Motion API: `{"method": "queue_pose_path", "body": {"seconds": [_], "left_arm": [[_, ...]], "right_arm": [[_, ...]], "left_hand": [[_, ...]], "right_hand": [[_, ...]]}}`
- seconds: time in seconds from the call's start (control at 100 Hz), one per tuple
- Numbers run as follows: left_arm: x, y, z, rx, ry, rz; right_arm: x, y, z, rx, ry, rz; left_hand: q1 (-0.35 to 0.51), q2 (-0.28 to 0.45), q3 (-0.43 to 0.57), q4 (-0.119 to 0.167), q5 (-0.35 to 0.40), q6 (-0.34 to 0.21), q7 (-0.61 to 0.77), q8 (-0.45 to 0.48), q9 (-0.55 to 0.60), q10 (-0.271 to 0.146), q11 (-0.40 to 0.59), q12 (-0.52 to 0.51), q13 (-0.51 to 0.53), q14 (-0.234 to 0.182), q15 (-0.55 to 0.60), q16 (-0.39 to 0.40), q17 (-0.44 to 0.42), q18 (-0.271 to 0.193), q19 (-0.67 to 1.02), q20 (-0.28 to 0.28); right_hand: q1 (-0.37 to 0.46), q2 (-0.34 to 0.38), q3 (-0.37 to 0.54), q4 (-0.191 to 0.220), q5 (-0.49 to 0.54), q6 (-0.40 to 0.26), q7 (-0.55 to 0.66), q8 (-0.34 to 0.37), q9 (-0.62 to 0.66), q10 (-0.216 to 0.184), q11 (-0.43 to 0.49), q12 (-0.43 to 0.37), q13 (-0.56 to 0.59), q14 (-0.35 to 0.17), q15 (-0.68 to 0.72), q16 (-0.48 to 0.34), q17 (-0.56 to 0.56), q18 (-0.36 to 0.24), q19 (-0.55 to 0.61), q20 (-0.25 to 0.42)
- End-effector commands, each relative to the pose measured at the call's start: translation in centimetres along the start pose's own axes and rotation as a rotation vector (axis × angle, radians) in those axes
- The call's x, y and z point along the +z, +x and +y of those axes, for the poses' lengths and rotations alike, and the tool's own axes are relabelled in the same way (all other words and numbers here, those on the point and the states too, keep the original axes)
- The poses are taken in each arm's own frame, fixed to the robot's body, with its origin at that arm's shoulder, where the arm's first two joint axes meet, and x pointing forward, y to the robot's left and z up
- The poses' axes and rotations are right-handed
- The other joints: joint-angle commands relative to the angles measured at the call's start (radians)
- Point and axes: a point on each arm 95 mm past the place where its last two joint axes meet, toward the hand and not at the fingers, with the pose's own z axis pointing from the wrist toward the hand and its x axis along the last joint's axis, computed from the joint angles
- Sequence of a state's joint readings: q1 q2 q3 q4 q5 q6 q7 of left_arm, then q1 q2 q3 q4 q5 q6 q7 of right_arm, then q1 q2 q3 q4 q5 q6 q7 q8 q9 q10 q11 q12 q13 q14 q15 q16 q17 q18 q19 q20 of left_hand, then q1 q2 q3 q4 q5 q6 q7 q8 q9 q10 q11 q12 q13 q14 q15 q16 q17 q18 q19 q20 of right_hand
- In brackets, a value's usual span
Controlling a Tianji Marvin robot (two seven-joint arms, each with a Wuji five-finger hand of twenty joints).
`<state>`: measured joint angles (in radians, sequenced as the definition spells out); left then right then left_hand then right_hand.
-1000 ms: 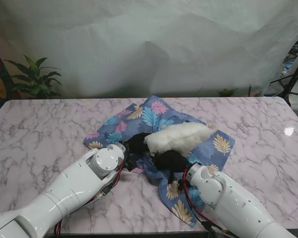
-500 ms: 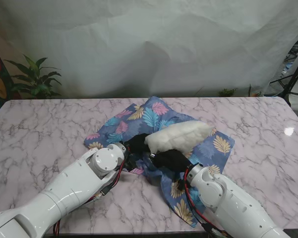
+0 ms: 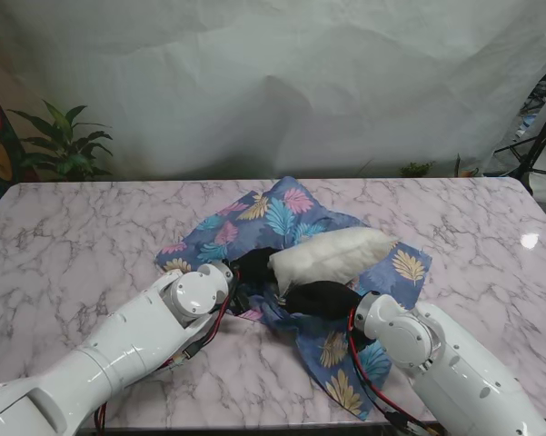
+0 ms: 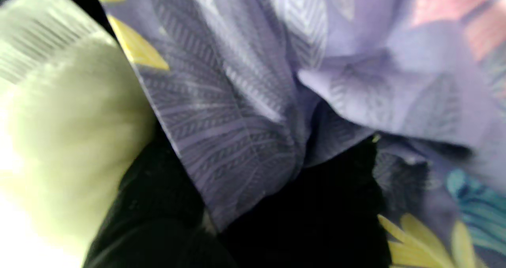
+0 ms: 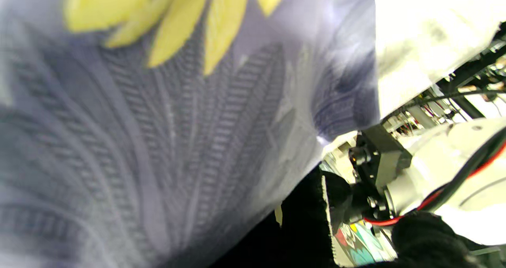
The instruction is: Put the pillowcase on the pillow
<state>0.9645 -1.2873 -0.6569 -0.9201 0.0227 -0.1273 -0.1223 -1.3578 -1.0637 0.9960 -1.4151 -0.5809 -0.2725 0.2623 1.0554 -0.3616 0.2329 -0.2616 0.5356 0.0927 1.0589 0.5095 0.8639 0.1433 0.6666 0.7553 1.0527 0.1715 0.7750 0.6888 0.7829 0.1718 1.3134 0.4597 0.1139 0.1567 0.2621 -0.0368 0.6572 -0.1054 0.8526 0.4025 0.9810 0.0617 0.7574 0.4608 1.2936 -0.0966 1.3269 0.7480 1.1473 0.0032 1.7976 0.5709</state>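
A blue pillowcase [image 3: 282,218] printed with leaves lies crumpled mid-table. The white pillow [image 3: 332,256] rests on it, its left end at the case's mouth. My left hand [image 3: 252,266], in a black glove, is shut on the pillowcase edge beside that end. In the left wrist view, cloth [image 4: 245,102] drapes over its dark fingers [image 4: 158,204], with the pillow [image 4: 67,133] alongside. My right hand [image 3: 322,300] sits on the near side of the pillow, starting to open on the fabric. In the right wrist view the pillowcase [image 5: 158,141] fills most of the picture, the table top beyond it.
The marble table [image 3: 73,245] stretches wide on both sides. A potted plant [image 3: 64,141] stands past the far left edge and a black tripod [image 3: 541,145] past the far right. A white backdrop hangs behind. My left arm [image 5: 454,173] shows in the right wrist view.
My right arm has swung to the right and its hand has shifted with it. The pillow and the near folds of the pillowcase have slid slightly right. The left hand has stayed put.
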Motion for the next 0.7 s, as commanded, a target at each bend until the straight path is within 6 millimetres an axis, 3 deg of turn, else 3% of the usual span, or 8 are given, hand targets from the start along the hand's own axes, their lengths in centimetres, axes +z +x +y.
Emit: {"method": "queue_pose_path", "body": {"seconds": [0.0, 0.16, 0.24, 0.3, 0.39, 0.49, 0.58, 0.69], "left_arm": [[-0.5, -2.2, 2.6, -0.003, -0.075, -0.06], [-0.5, -2.3, 2.8, 0.007, -0.083, -0.061], [-0.6, -2.3, 2.8, 0.012, -0.087, -0.064], [-0.6, -2.4, 2.8, 0.015, -0.089, -0.066], [-0.7, -2.4, 2.8, 0.015, -0.09, -0.072], [-0.8, -2.4, 2.8, 0.017, -0.088, -0.078], [-0.8, -2.4, 2.7, 0.021, -0.087, -0.081], [-0.8, -2.4, 2.6, 0.039, -0.086, -0.088]], "right_arm": [[-0.7, -0.6, 0.1, -0.032, 0.004, -0.039], [-1.2, -0.4, 0.0, -0.037, 0.069, -0.146], [-1.6, -0.1, -0.1, -0.075, 0.123, -0.209], [-1.9, 0.2, 0.1, -0.127, 0.163, -0.242], [-2.5, 0.8, 0.6, -0.212, 0.239, -0.27], [-3.0, 1.2, 1.0, -0.252, 0.296, -0.259], [-3.4, 1.5, 1.4, -0.298, 0.331, -0.242], [-4.1, 2.2, 1.8, -0.35, 0.363, -0.258]], "left_hand": [[0.189, 0.088, 0.275, 0.088, 0.048, -0.037, 0.143, 0.06, 0.09, 0.006, 0.132, 0.036, 0.162, -0.128, 0.12, 0.031, -0.039, -0.027, 0.001, -0.004], [0.19, 0.089, 0.274, 0.088, 0.049, -0.038, 0.144, 0.062, 0.091, 0.007, 0.134, 0.037, 0.162, -0.132, 0.123, 0.032, -0.039, -0.028, 0.002, -0.003], [0.19, 0.087, 0.273, 0.088, 0.049, -0.039, 0.143, 0.063, 0.094, -0.028, 0.138, 0.037, 0.162, -0.132, 0.125, 0.033, -0.028, -0.018, 0.008, -0.003], [0.189, 0.087, 0.274, 0.088, 0.048, -0.039, 0.143, 0.063, 0.095, -0.03, 0.14, 0.036, 0.163, -0.132, 0.127, 0.033, -0.027, -0.017, 0.008, -0.004], [0.189, 0.085, 0.274, 0.088, 0.049, -0.038, 0.144, 0.064, 0.098, -0.037, 0.144, 0.036, 0.164, -0.132, 0.128, 0.033, -0.026, -0.017, 0.009, -0.004], [0.188, 0.083, 0.274, 0.087, 0.048, -0.038, 0.144, 0.063, 0.099, -0.036, 0.146, 0.036, 0.166, -0.134, 0.131, 0.033, -0.025, -0.017, 0.01, -0.005], [0.187, 0.083, 0.275, 0.087, 0.048, -0.036, 0.145, 0.063, 0.099, -0.035, 0.149, 0.035, 0.167, -0.135, 0.134, 0.034, -0.023, -0.018, 0.012, -0.005], [0.188, 0.084, 0.277, 0.087, 0.048, -0.036, 0.146, 0.064, 0.099, -0.036, 0.152, 0.036, 0.167, -0.136, 0.135, 0.033, -0.023, -0.019, 0.013, -0.006]], "right_hand": [[0.007, 0.015, -0.026, -0.006, -0.07, 0.013, -0.045, -0.042, -0.056, 0.012, -0.013, -0.016, 0.025, 0.073, -0.05, -0.045, 0.063, -0.243, 0.204, 0.038], [0.027, -0.002, -0.045, -0.009, -0.219, 0.119, -0.098, -0.096, -0.181, 0.072, -0.01, -0.052, 0.021, 0.127, -0.161, -0.084, 0.06, -0.237, 0.183, 0.047], [0.015, -0.001, -0.06, -0.01, -0.304, 0.17, -0.122, -0.123, -0.25, 0.095, -0.006, -0.068, 0.02, 0.147, -0.255, -0.116, 0.051, -0.197, 0.142, 0.036], [0.002, 0.006, -0.072, -0.01, -0.276, 0.168, -0.121, -0.134, -0.223, 0.098, -0.002, -0.075, 0.019, 0.159, -0.293, -0.123, 0.042, -0.151, 0.108, 0.025], [-0.031, 0.062, -0.11, -0.003, -0.065, 0.059, -0.091, -0.121, -0.036, 0.05, -0.017, -0.078, 0.017, 0.16, -0.4, -0.147, 0.016, -0.037, -0.014, -0.037], [-0.066, 0.145, -0.167, 0.009, 0.152, -0.103, 0.019, 0.038, 0.108, -0.046, -0.045, -0.01, -0.025, 0.137, -0.626, -0.168, -0.072, 0.164, -0.293, -0.26], [-0.123, 0.21, -0.207, 0.013, 0.201, -0.234, 0.092, 0.174, 0.177, -0.149, -0.054, 0.03, -0.028, 0.086, -0.661, -0.149, -0.209, 0.203, -0.384, -0.29], [-0.15, 0.226, -0.221, 0.013, 0.218, -0.279, 0.104, 0.228, 0.22, -0.184, -0.069, 0.048, -0.053, 0.082, -0.725, -0.178, -0.333, 0.208, -0.442, -0.31]]}}
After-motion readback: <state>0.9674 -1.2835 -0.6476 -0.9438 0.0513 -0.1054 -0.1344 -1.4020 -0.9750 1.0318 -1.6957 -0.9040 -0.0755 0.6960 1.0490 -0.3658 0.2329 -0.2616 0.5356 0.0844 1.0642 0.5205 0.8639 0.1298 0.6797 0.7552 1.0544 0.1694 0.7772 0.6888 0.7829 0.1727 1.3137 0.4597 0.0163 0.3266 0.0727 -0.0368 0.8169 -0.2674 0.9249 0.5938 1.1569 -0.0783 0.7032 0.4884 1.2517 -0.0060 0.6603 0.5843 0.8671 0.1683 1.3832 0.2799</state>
